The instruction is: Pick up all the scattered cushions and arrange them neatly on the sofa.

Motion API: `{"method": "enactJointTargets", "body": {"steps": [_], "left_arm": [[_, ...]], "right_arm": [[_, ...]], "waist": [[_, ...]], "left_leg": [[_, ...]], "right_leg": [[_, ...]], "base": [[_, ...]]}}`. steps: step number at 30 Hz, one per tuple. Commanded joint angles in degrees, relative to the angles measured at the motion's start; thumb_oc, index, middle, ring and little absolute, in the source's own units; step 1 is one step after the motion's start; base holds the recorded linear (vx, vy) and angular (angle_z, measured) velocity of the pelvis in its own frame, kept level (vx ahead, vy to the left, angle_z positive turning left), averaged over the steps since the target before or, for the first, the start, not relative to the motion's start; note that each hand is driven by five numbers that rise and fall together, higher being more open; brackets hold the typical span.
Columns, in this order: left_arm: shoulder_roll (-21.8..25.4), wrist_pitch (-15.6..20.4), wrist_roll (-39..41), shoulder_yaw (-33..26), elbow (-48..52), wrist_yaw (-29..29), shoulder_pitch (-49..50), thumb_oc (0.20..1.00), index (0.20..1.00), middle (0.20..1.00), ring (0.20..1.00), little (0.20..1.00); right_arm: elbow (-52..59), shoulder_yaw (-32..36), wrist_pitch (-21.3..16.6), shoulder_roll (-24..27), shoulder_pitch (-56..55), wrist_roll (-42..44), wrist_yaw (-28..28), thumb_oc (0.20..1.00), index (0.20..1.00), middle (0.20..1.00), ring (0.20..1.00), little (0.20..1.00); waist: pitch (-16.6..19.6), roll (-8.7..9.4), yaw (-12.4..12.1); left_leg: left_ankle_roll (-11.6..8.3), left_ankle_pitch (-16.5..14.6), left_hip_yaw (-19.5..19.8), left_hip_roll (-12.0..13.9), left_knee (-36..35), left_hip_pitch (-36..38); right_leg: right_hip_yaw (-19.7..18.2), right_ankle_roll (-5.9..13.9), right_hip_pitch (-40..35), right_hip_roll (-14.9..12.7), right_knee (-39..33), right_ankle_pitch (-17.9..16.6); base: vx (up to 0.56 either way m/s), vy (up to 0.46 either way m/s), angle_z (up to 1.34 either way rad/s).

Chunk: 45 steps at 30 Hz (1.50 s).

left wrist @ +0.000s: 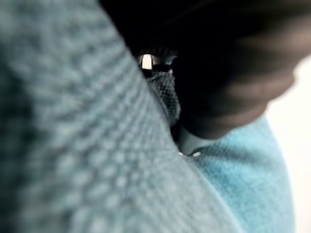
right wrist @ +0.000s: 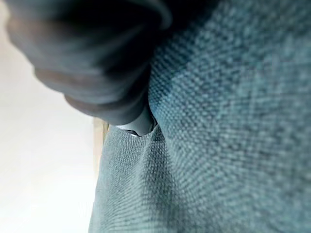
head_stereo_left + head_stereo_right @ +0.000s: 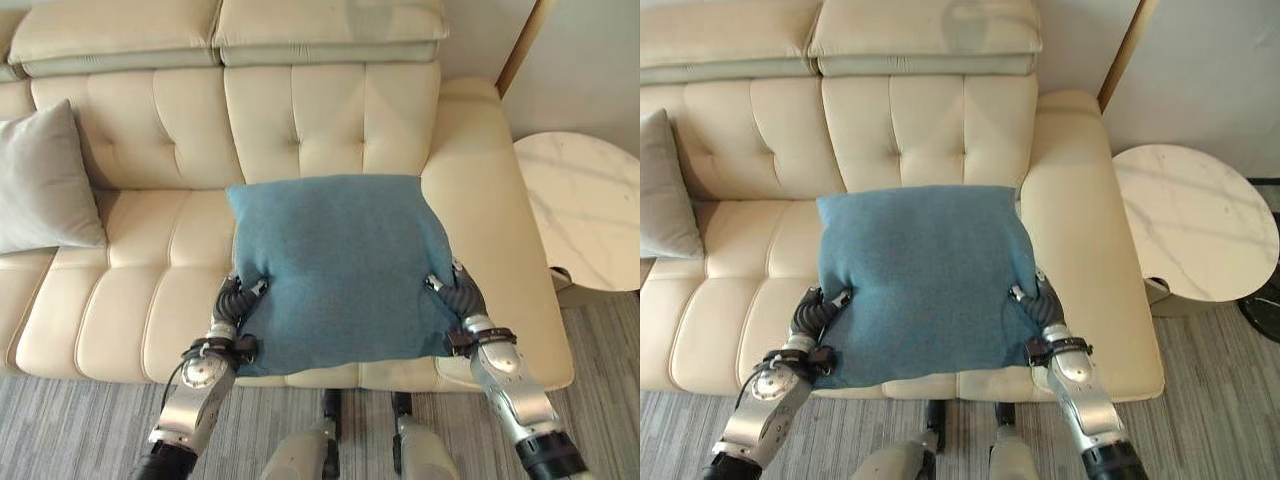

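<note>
A blue cushion is held over the right seat of the cream sofa, its far edge near the backrest. My left hand grips its left side and my right hand grips its right side. Each thumb presses into the cloth from above, and the other fingers are curled round the cushion's side edges. In the wrist views the blue weave lies right against each hand's dark cover. A grey cushion leans upright against the backrest at the sofa's left end.
The sofa's right armrest runs just beside my right hand. A round white marble side table stands to the right of it. Grey striped carpet lies in front of the sofa.
</note>
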<state>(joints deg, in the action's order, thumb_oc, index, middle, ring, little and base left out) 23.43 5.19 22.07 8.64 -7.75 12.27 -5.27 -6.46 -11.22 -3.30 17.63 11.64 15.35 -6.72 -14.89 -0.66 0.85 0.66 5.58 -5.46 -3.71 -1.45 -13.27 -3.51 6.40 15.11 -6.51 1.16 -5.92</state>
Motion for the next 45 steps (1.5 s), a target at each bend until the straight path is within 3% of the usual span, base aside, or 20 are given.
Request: {"method": "enactJointTargets", "body": {"steps": [1, 7, 8, 11, 13, 18, 19, 20, 24, 27, 30, 36, 41, 45], "left_arm": [[0.63, 9.16, -3.46, 1.15, 0.83, 4.93, -11.15, 0.2, 0.2, 0.2, 0.2, 0.2], [4.06, 11.45, -2.13, 5.64, -11.03, 12.26, -31.27, 0.2, 0.2, 0.2, 0.2, 0.2], [7.01, 11.77, -0.63, 9.18, -18.73, 14.69, -45.68, 0.2, 0.2, 0.2, 0.2, 0.2], [9.16, 11.5, -1.06, 10.59, -21.54, 15.83, -52.98, 0.2, 0.2, 0.2, 0.2, 0.2], [10.61, 10.53, -2.04, 14.39, -29.94, 17.56, -65.44, 0.2, 0.2, 0.2, 0.2, 0.2], [10.66, 8.22, -1.33, 18.1, -40.74, 18.01, -78.31, 0.222, 0.222, 0.222, 0.222, 0.222], [10.66, 8.32, -1.24, 18.23, -41.01, 17.94, -78.75, 0.721, 0.721, 0.721, 0.721, 0.721], [10.74, 6.3, -1.19, 21.2, -47.24, 16.81, -84.88, 1.0, 1.0, 1.0, 1.0, 1.0], [13.99, 4.03, -2.75, 24.55, -49.38, 13.77, -88.98, 1.0, 1.0, 1.0, 1.0, 1.0], [15.1, 3.71, -2.04, 25.96, -53.26, 11.17, -89.28, 1.0, 1.0, 1.0, 1.0, 1.0], [15.95, 3.63, -1.21, 24.51, -53.58, 10.09, -85.91, 1.0, 1.0, 1.0, 1.0, 1.0], [17.2, 2.95, -1.86, 19.39, -51.83, 10.21, -74.53, 1.0, 1.0, 1.0, 1.0, 1.0], [19.65, 6.58, -0.81, 13.18, -39.13, 10.47, -62.77, 1.0, 1.0, 1.0, 1.0, 1.0], [20.61, 9.58, 2.44, 1.47, -20.79, 6.91, -40.02, 1.0, 1.0, 1.0, 1.0, 1.0]], "right_arm": [[3.9, -4.35, -8.66, -4.01, 13.89, -3.05, -4.21, 0.2, 0.2, 0.2, 0.2, 0.2], [-6.63, -7.94, -9.2, -5.23, 36.79, -8.35, -14.26, 0.2, 0.2, 0.2, 0.2, 0.2], [-13.44, -8.7, -7.22, -4.07, 48.58, -11.52, -19.62, 0.2, 0.2, 0.2, 0.2, 0.2], [-16.83, -8.09, -5.78, -2.45, 55.17, -13.01, -22.58, 0.2, 0.2, 0.2, 0.2, 0.2], [-22.43, -9.29, -4.69, -0.04, 64.39, -14.24, -26.24, 0.2, 0.2, 0.2, 0.2, 0.2], [-29.14, -11.05, -3.32, 2.83, 72.78, -13.2, -29.51, 0.2, 0.2, 0.2, 0.2, 0.2], [-29.33, -11.04, -3.41, 2.91, 73.12, -13.13, -29.52, 0.2, 0.2, 0.2, 0.2, 0.2], [-33.54, -11.91, -3.87, 4.44, 76.12, -9.94, -30.17, 1.0, 1.0, 1.0, 1.0, 1.0], [-33.52, -10.69, -3.03, 6.72, 74.26, -6.04, -28.41, 1.0, 1.0, 1.0, 1.0, 1.0], [-34.25, -10.89, -3.4, 6.66, 71.69, -4.21, -26.0, 1.0, 1.0, 1.0, 1.0, 1.0], [-34.25, -11.72, -2.85, 6.31, 68.94, -4.22, -23.8, 1.0, 1.0, 1.0, 1.0, 1.0], [-31.7, -12.62, -2.18, 5.41, 61.47, -5.71, -20.14, 1.0, 1.0, 1.0, 1.0, 1.0], [-26.2, -10.72, -3.14, 12.43, 55.27, -5.11, -17.24, 1.0, 1.0, 1.0, 1.0, 1.0], [-11.82, -4.15, -3.6, 20.1, 36.39, -5.8, -9.59, 1.0, 1.0, 1.0, 1.0, 1.0]], "waist": [[1.28, 2.43, -0.52], [-1.41, 2.01, -2.26], [-2.66, 1.86, -3.25], [-3.36, 1.81, -3.98], [-3.97, 2.15, -4.39], [-5.15, 2.33, -4.52], [-5.24, 2.4, -4.47], [-6.0, 2.24, -4.43], [-6.57, 1.34, -4.69], [-5.85, 0.82, -4.1], [-5.64, 0.66, -3.7], [-5.47, 0.93, -2.93], [-5.9, 1.55, -2.89], [-5.29, 2.64, -3.02]], "left_leg": [[-0.97, -10.82, 0.02, 1.87, 10.87, -4.61], [-1.07, -10.52, 0.81, 1.52, 12.53, -8.7], [-1.39, -9.31, 1.98, 1.7, 12.3, -11.35], [-1.61, -8.34, 3.0, 1.77, 11.66, -12.83], [-1.97, -6.63, 4.63, 1.93, 10.1, -15.3], [-2.56, -4.38, 6.16, 1.92, 7.68, -18.1], [-2.55, -3.92, 6.19, 1.82, 7.58, -18.42], [-2.85, -3.23, 6.8, 1.95, 6.98, -19.87], [-3.57, -0.77, 7.99, 1.78, 3.86, -21.94], [-4.31, 2.37, 8.28, 1.71, -0.81, -22.48], [-4.66, 3.52, 8.47, 1.56, -2.77, -22.9], [-4.86, 3.39, 7.44, 1.61, -2.97, -23.12], [-5.23, 3.05, 6.97, 1.7, -2.97, -20.35], [-4.89, 1.44, 6.51, 1.5, -2.53, -14.66]], "right_leg": [[-1.65, 1.74, 1.46, -0.82, 1.23, 2.84], [-1.51, 1.91, 5.17, -0.88, 1.37, 1.64], [-0.79, 2.11, 7.22, -0.97, 1.12, 1.27], [0.17, 2.4, 8.68, -0.86, 0.97, 1.0], [1.4, 2.64, 11.04, -0.93, 0.53, 0.49], [2.72, 2.81, 14.07, -0.73, 0.23, 0.32], [2.75, 2.82, 14.38, -0.82, 0.21, 0.02], [3.14, 2.9, 15.95, -0.63, 0.35, -0.1], [3.46, 3.06, 18.3, -0.19, -0.28, -0.32], [3.85, 3.45, 19.8, 0.14, -1.73, -1.38], [4.05, 3.63, 21.06, 0.45, -2.58, -2.02], [3.93, 3.45, 21.81, 0.57, -2.83, -2.1], [4.01, 3.16, 19.5, 0.72, -2.51, -1.54], [4.5, 2.83, 13.87, 0.53, -1.75, -0.23]], "base": [[-0.06, 0.034, -0.14], [-0.04, 0.006, -0.06], [-0.08, -0.027, 0.02], [-0.06, -0.038, 0.21], [-0.06, -0.055, 0.25], [-0.04, -0.029, 0.2], [-0.03, -0.049, 0.14], [-0.05, -0.045, 0.13], [-0.02, -0.033, 0.19], [0.0, -0.009, 0.06], [0.02, 0.021, 0.03], [0.0, 0.019, -0.02], [-0.02, 0.008, -0.03], [0.0, 0.0, 0.0]]}}
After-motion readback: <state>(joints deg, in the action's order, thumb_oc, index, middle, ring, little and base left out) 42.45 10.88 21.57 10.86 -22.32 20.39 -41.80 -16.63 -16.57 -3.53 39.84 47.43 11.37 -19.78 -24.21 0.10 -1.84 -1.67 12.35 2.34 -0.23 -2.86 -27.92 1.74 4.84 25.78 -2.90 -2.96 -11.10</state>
